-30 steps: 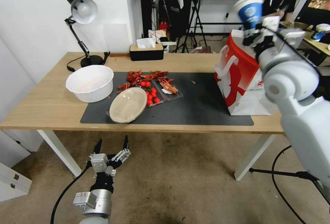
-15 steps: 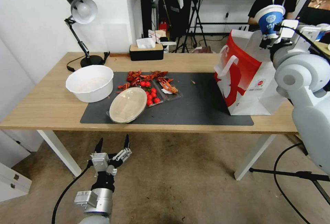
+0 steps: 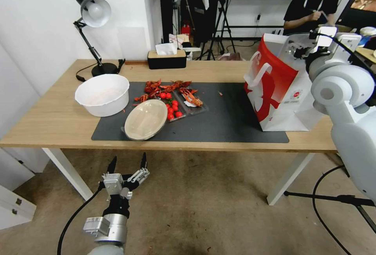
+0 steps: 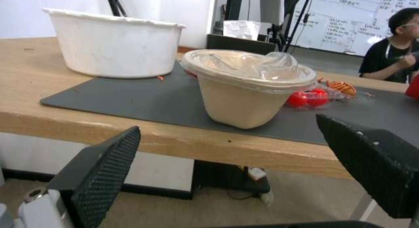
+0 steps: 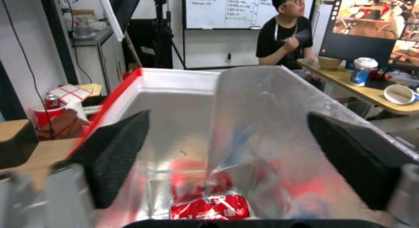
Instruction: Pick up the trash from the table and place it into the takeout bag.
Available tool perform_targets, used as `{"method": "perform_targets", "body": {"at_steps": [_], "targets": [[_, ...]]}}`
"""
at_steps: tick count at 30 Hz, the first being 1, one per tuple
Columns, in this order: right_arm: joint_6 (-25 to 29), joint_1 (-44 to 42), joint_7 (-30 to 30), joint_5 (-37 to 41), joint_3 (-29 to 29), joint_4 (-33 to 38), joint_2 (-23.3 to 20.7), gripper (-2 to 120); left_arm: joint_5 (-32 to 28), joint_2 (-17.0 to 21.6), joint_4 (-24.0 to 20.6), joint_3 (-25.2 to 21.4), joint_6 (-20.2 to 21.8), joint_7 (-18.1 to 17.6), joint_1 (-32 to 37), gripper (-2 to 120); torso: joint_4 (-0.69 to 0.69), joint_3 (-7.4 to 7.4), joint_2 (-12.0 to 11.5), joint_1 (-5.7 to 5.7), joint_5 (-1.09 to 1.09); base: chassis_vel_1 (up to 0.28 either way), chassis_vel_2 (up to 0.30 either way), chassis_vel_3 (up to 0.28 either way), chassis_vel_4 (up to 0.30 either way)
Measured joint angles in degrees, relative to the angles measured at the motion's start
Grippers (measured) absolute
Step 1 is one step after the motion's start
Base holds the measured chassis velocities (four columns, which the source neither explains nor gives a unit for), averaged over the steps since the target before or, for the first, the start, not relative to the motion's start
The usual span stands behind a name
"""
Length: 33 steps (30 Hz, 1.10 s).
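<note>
The takeout bag [image 3: 274, 90] stands at the table's [image 3: 51, 122] right end, a crushed red can [image 5: 209, 206] on its foil floor. Above its mouth the right gripper [image 5: 227, 162] hangs wide open, empty — a drop looks finished. The beige plate [image 3: 145, 119] waits near the mat's [image 3: 227, 122] front edge; the left gripper [image 3: 127, 167] — open, in front of that edge — must reach forward. Tripods crowd behind.

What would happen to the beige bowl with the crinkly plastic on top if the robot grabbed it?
The beige bowl would probably feel light, since it looks like thin takeaway paper. Its wall may dent under a hard squeeze. It narrows toward the base and sits on the grey mat, so a push might tip it. The crinkly plastic looks loose and could slip off.
</note>
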Motion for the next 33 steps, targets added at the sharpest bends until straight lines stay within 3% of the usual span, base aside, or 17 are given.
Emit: {"method": "perform_targets", "body": {"at_steps": [13, 18, 21, 25, 33], "targets": [[4.95, -3.06, -4.82, -3.78, 0.06, 3.03, -0.1, 100, 0.05, -0.09, -0.5, -0.13, 0.08, -0.05, 0.25, 100, 0.0, 0.0, 0.0, 0.0, 0.0, 0.0, 0.0, 0.0, 0.0], [10.89, -6.21, -10.29, -6.11, 1.05, 4.92, -0.59, 100, 0.08, -0.13, -0.8, -0.13, 0.07, -0.08, 0.42, 100, 0.0, 0.0, 0.0, 0.0, 0.0, 0.0, 0.0, 0.0, 0.0], [18.97, -9.91, -16.75, -8.08, 2.08, 6.15, -0.95, 100, 0.12, -0.2, -0.98, -0.14, 0.05, -0.08, 0.47, 100, 0.0, 0.0, 0.0, 0.0, 0.0, 0.0, 0.0, 0.0, 0.0], [24.57, -14.43, -23.67, -9.43, 3.24, 7.48, -0.84, 100, 0.15, -0.25, -0.99, -0.15, 0.0, -0.07, 0.49, 100, -0.01, 0.0, 0.0, 0.0, 0.0, 0.0, 0.0, 0.0, 0.0], [29.37, -21.73, -30.51, -10.75, 4.51, 10.25, 0.49, 100, 0.03, -0.27, -0.89, -0.13, -0.18, -0.05, 0.33, 100, 0.0, 0.0, 0.0, 0.0, -0.01, 0.0, 0.0, 0.0, 0.0]]}}
